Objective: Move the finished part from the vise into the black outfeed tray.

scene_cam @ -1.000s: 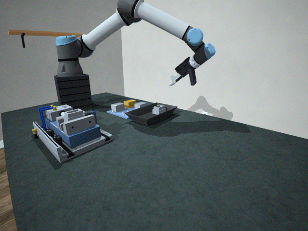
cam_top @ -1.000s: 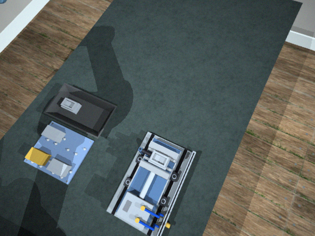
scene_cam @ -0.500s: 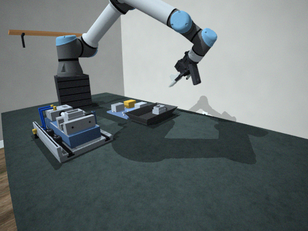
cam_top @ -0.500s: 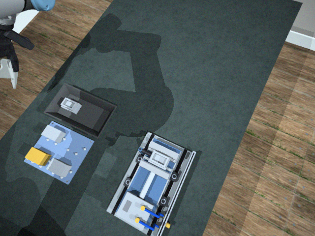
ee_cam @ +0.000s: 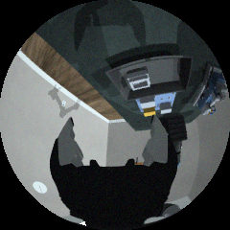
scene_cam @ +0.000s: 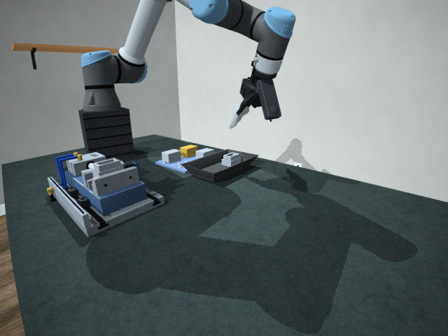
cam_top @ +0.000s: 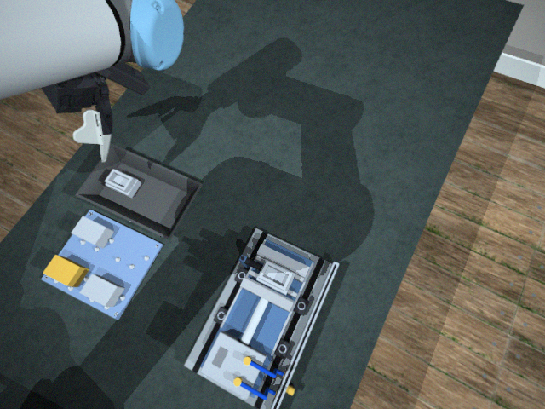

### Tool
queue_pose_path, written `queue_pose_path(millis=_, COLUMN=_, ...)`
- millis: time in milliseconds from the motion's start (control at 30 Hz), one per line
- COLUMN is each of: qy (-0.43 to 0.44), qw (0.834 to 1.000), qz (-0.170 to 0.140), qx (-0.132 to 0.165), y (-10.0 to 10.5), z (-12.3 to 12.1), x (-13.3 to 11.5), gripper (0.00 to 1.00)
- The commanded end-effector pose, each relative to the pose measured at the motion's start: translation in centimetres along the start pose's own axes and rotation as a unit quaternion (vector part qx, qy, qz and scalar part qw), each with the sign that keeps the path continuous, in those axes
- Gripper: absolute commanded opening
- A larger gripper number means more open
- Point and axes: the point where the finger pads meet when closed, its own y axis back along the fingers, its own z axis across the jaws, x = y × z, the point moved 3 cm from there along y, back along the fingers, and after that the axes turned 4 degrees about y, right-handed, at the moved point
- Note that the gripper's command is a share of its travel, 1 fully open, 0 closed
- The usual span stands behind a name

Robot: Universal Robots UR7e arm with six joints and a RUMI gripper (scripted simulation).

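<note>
Two near-identical pale grey pocketed blocks invite error: with our hand [scene_cam: 249, 108] spread wide and empty high above the black outfeed tray [cam_top: 174, 210], we might seize its block [cam_top: 123, 181] instead of the finished one [cam_top: 275, 277] clamped in the blue-and-grey vise [cam_top: 326, 281] across the bench.

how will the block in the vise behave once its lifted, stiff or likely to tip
Probably rigid: the block looks like solid grey metal. Its squat, flat-sided shape should sit stably, unlikely to roll. The vise flanks it, so it may resist lifting.
</note>
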Motion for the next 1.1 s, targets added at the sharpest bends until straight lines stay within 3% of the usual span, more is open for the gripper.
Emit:
queue_pose_path(millis=0, qy=-0.053, qw=0.998, qz=0.043, qx=0.014, y=3.2, z=4.9, x=2.3, gripper=1.00)
queue_pose_path(millis=33, qy=-0.053, qw=0.998, qz=0.043, qx=0.014, y=3.2, z=4.9, x=2.3, gripper=1.00)
queue_pose_path(millis=100, qy=-0.095, qw=0.993, qz=0.070, qx=0.023, y=5.1, z=8.6, x=3.5, gripper=1.00)
queue_pose_path(millis=133, qy=-0.095, qw=0.993, qz=0.070, qx=0.023, y=5.1, z=8.6, x=3.5, gripper=1.00)
queue_pose_path(millis=200, qy=-0.137, qw=0.985, qz=0.097, qx=0.031, y=6.9, z=12.4, x=4.5, gripper=1.00)
queue_pose_path(millis=300, qy=-0.159, qw=0.981, qz=0.110, qx=0.036, y=7.7, z=14.3, x=4.9, gripper=1.00)
queue_pose_path(millis=367, qy=-0.201, qw=0.969, qz=0.134, qx=0.044, y=9.2, z=18.1, x=5.4, gripper=1.00)
queue_pose_path(millis=400, qy=-0.201, qw=0.969, qz=0.134, qx=0.044, y=9.2, z=18.1, x=5.4, gripper=1.00)
queue_pose_path(millis=467, qy=-0.242, qw=0.956, qz=0.157, qx=0.051, y=10.4, z=21.7, x=5.6, gripper=1.00)
queue_pose_path(millis=500, qy=-0.242, qw=0.956, qz=0.157, qx=0.051, y=10.4, z=21.7, x=5.6, gripper=1.00)
queue_pose_path(millis=533, qy=-0.262, qw=0.949, qz=0.168, qx=0.055, y=11.0, z=23.5, x=5.6, gripper=1.00)
queue_pose_path(millis=600, qy=-0.262, qw=0.949, qz=0.168, qx=0.055, y=11.0, z=23.5, x=5.6, gripper=1.00)
queue_pose_path(millis=733, qy=-0.335, qw=0.917, qz=0.207, qx=0.068, y=12.8, z=30.0, x=5.3, gripper=1.00)
queue_pose_path(millis=767, qy=-0.335, qw=0.917, qz=0.207, qx=0.068, y=12.8, z=30.0, x=5.3, gripper=1.00)
queue_pose_path(millis=933, qy=-0.409, qw=0.876, qz=0.243, qx=0.081, y=14.1, z=36.4, x=4.1, gripper=1.00)
queue_pose_path(millis=1067, qy=-0.452, qw=0.848, qz=0.263, qx=0.088, y=14.6, z=40.1, x=3.1, gripper=1.00)
